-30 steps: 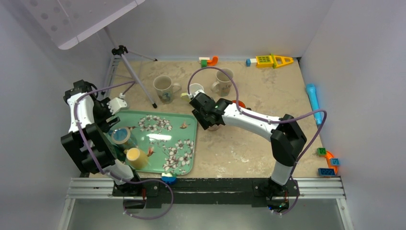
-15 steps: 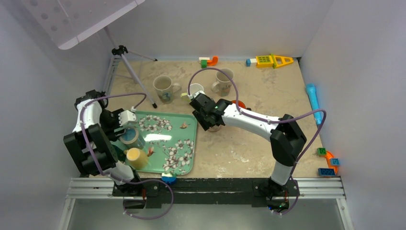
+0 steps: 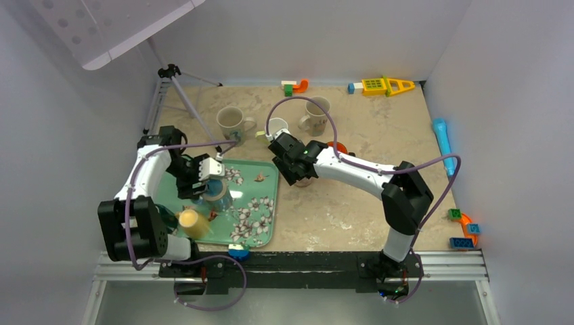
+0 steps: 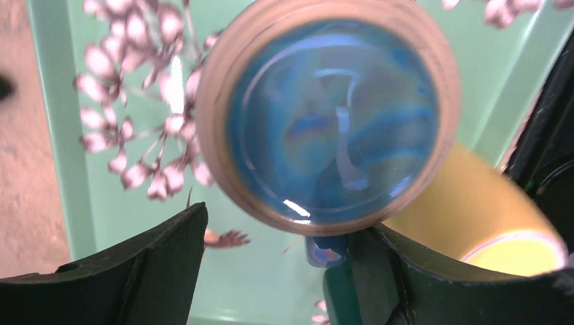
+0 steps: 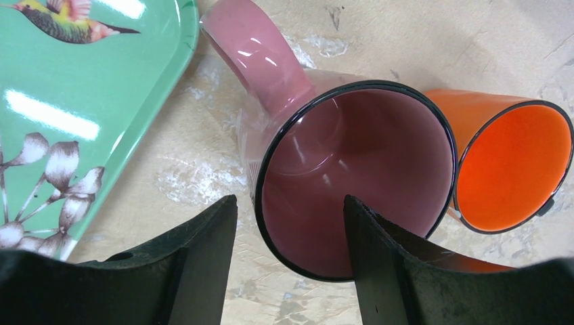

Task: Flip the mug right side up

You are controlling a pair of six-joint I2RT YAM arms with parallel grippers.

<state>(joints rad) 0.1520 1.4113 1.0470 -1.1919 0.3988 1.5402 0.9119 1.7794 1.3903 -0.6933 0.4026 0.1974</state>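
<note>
A blue mug [image 3: 216, 190] [image 4: 325, 108] stands on the green flowered tray [image 3: 273, 203], its round blue end with a tan rim facing up; I cannot tell whether that end is mouth or base. My left gripper [image 3: 206, 183] [image 4: 274, 223] is beside it, jaws wide apart. The right finger touches the blue handle [image 4: 323, 250], and tray shows between the left finger and the mug. A pink mug [image 5: 352, 176] stands mouth up beside the tray. My right gripper [image 3: 292, 166] [image 5: 291, 203] is open over it, one finger inside the rim, one outside.
A yellow cup [image 3: 189, 220] [image 4: 474, 203] stands on the tray near the blue mug. An orange cup [image 5: 514, 162] stands beside the pink mug. Two pale mugs [image 3: 232, 125] [image 3: 315, 115], a tripod [image 3: 183, 95], a blue marker [image 3: 443, 142] and toy blocks sit around the edges.
My left arm has swung right across the tray, and the blue mug has shifted right along with the gripper. The right arm has not moved.
</note>
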